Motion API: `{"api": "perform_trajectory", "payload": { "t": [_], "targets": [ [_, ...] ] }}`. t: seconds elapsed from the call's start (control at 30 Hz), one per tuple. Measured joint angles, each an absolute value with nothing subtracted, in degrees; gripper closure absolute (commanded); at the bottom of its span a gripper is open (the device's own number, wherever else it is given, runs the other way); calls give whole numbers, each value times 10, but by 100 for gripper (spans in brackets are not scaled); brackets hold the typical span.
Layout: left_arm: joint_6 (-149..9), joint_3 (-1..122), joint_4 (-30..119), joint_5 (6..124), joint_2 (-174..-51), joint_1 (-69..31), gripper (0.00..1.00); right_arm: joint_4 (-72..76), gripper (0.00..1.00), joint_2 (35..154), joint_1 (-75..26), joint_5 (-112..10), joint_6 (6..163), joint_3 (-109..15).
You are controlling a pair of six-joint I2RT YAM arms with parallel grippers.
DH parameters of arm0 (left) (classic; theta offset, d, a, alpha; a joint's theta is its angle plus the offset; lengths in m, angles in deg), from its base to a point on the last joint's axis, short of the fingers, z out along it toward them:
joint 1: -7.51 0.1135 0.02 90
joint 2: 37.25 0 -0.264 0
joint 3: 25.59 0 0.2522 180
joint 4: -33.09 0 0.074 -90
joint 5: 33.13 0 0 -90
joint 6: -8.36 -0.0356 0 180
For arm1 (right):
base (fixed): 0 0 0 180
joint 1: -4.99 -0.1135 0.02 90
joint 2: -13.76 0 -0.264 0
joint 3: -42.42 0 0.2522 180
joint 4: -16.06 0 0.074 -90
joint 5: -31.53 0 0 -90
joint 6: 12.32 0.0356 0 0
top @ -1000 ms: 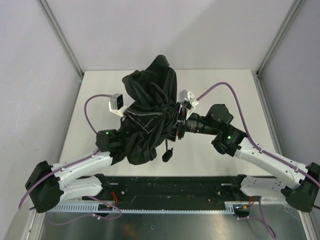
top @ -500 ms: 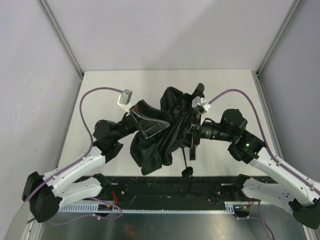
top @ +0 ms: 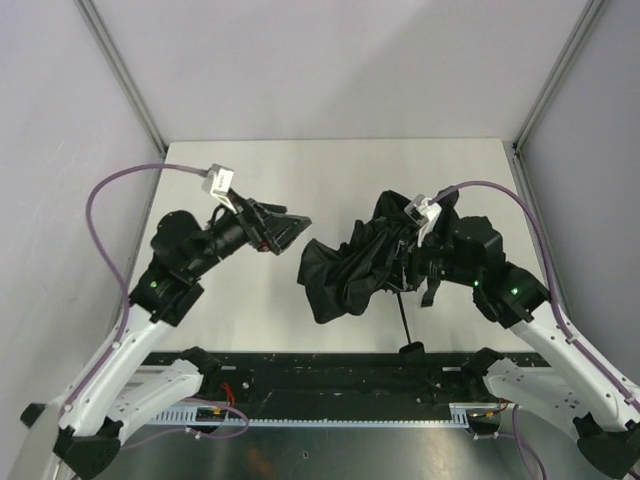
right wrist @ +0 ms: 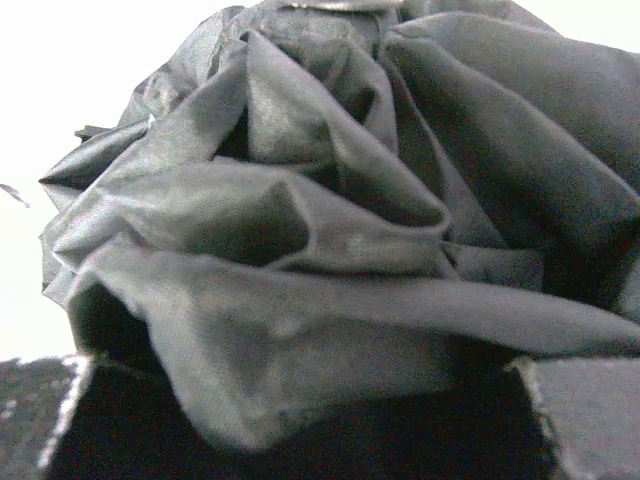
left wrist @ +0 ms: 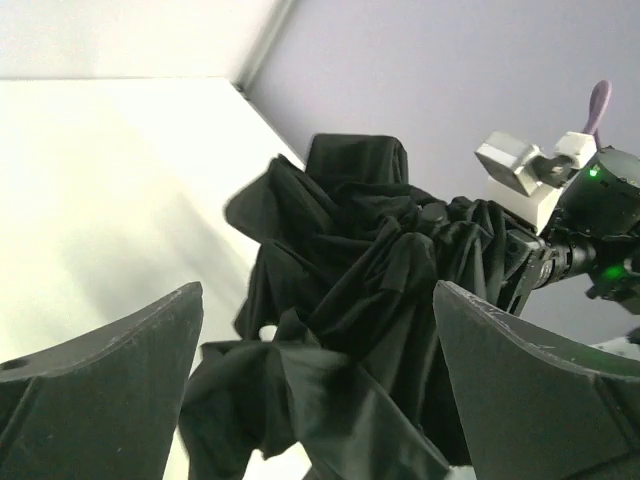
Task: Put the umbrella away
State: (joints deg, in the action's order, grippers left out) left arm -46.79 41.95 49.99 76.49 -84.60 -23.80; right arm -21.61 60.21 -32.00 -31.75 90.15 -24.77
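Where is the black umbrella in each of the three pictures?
Top external: the umbrella is a crumpled bundle right of centre, at the right gripper.
Left wrist: it fills the middle and bottom, between that camera's own open fingers.
Right wrist: its folded fabric fills nearly the whole picture.
Shared landmark: the right arm's white wrist camera, also seen from the left wrist.

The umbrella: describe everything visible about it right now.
The umbrella is a black, matte fabric bundle, collapsed and crumpled into loose folds, not neatly rolled. It sits right of the table's centre, against the right gripper, whose fingers are buried in the cloth. A thin dark strap with a small end piece hangs toward the near edge. The left gripper is open and apart from it.
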Motion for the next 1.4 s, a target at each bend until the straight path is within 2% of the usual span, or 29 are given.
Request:
{"api": "perform_trajectory", "payload": {
  "t": [0.27, 0.47, 0.53, 0.6, 0.63, 0.77, 0.8, 0.87, 1.2, 1.3, 1.4],
  "targets": [
    [-471, 413, 583, 711, -798, -245, 1, -313, 100, 694, -329, -445, 865, -301],
    [-429, 357, 596, 693, -893, -341, 1, -320, 100, 804, -355, -490, 837, -338],
    [-420, 344, 599, 691, -943, -367, 6, -316, 100, 844, -360, -489, 827, -351],
    [-415, 337, 598, 694, -974, -376, 17, -313, 100, 868, -363, -483, 816, -356],
    [-415, 336, 595, 697, -988, -377, 26, -312, 100, 880, -363, -477, 811, -358],
    [-418, 330, 575, 705, -1024, -377, 83, -304, 100, 920, -350, -437, 788, -364],
    [-422, 323, 572, 705, -1026, -377, 91, -303, 100, 931, -342, -420, 779, -366],
    [-431, 296, 560, 703, -1025, -370, 98, -304, 100, 951, -324, -384, 758, -370],
    [-435, 185, 511, 713, -1010, -327, 99, -341, 100, 1105, -281, -206, 658, -413],
    [-436, 167, 528, 715, -969, -307, 82, -349, 100, 1133, -275, -169, 638, -422],
    [-443, 164, 589, 694, -909, -283, 57, -361, 100, 1136, -267, -151, 623, -424]
  ]
}}
